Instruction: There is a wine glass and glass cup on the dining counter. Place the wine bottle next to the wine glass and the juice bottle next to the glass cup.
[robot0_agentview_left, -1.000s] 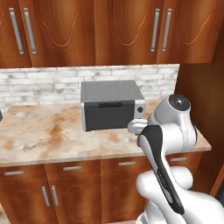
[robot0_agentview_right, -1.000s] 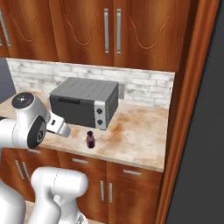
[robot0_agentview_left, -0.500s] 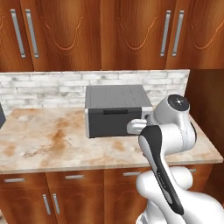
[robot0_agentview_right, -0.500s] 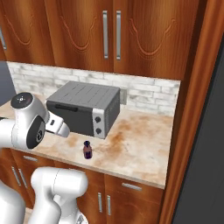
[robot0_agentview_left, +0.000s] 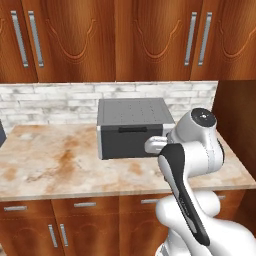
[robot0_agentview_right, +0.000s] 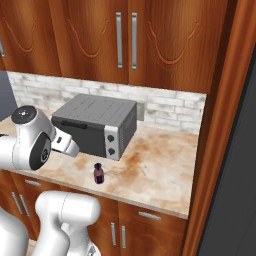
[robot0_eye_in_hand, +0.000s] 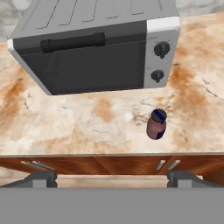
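Marbled beige stone forms the tabletop (robot0_agentview_left: 45, 165) along the brick wall, and its left stretch lies bare and open as far as the toaster oven (robot0_agentview_left: 132, 127). That grey box sits back near the wall, with free stone in front of it and more to its right, up to the tall wood panel (robot0_agentview_right: 215, 125) that closes off the end. The juice bottle (robot0_agentview_right: 99, 173) stands upright, alone near the front edge, just ahead of the oven's knob corner and apart from it, with clear stone around it.

From the left base camera the robot's white arm (robot0_agentview_left: 192, 150) covers the oven's right corner and the spot where the bottle stands. The right base camera shows both plainly. The hand camera looks down on the bottle (robot0_eye_in_hand: 156, 124), showing a dark cap and pinkish body, with the drawer fronts (robot0_eye_in_hand: 109, 164) below the edge.

The gripper (robot0_eye_in_hand: 111, 178) hangs off the front edge, its two fingertips spread fully wide and holding nothing; only their tips show, cut off at the bottom.
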